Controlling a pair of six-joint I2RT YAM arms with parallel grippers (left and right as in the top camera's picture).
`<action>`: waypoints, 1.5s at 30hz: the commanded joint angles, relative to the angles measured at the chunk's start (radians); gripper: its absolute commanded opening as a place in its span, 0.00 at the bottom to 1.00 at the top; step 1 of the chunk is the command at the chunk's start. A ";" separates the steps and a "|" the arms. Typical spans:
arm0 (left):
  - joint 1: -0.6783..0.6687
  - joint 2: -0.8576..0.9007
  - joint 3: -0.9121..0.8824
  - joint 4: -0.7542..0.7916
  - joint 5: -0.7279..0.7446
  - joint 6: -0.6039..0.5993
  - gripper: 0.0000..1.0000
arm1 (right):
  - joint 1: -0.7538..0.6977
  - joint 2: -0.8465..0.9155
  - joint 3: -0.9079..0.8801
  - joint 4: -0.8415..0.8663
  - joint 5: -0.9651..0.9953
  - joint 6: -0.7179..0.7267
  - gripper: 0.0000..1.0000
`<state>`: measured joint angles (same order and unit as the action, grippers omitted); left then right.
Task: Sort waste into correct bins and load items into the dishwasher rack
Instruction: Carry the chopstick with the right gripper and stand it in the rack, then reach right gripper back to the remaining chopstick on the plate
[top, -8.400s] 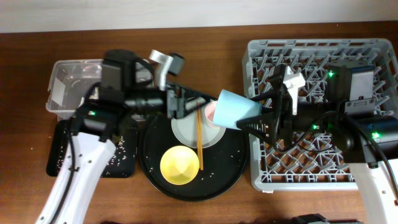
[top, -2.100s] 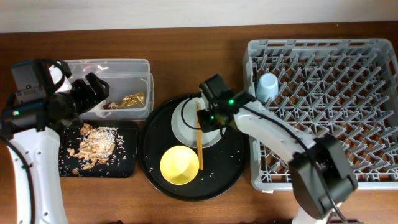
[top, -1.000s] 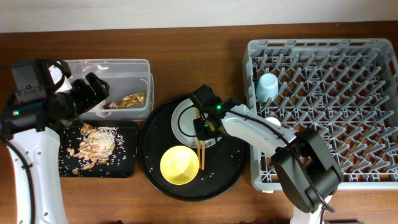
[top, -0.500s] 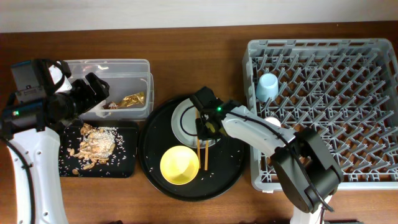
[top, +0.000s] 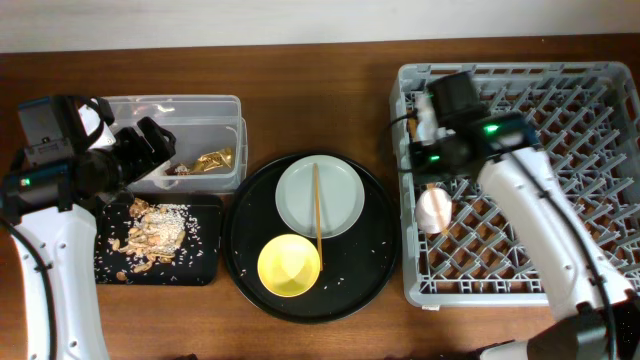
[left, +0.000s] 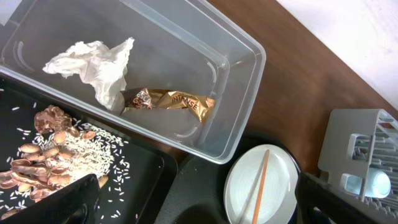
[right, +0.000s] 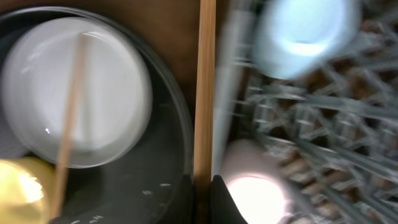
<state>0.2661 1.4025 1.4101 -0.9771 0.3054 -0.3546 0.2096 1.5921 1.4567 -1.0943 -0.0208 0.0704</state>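
Because the right gripper pinches one thin chopstick in a narrow hold, with the long shaft reaching out over the strip of table between the round black tray and the left wall of the dishwasher rack, the likeliest trouble is the stick pivoting or slipping between the fingers. Once lowered, it could fall through the open lattice floor or catch on a peg. Its free tip could also knock the light blue cup at the far left of the rack, or the pink cup just nearer. The second chopstick lies across the plate, its near end by the yellow bowl. The left gripper hovers spread and empty by the clear tub, which holds the napkin and the gold wrapper. The wrapper's print seems to read "INTAGE", the rest lost in folds, and no other writing is legible
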 joint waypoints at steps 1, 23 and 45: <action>0.005 0.000 -0.001 0.002 -0.007 0.012 1.00 | -0.212 0.043 0.008 0.014 0.007 -0.172 0.04; 0.005 0.000 -0.001 0.003 -0.007 0.012 0.99 | 0.140 0.246 0.364 -0.166 -0.520 0.122 0.98; 0.005 0.000 -0.001 0.002 -0.007 0.012 0.99 | 0.478 0.251 -0.286 0.626 -0.026 0.619 0.46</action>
<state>0.2661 1.4029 1.4101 -0.9768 0.3019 -0.3550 0.6689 1.8450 1.1915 -0.4992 -0.0532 0.6785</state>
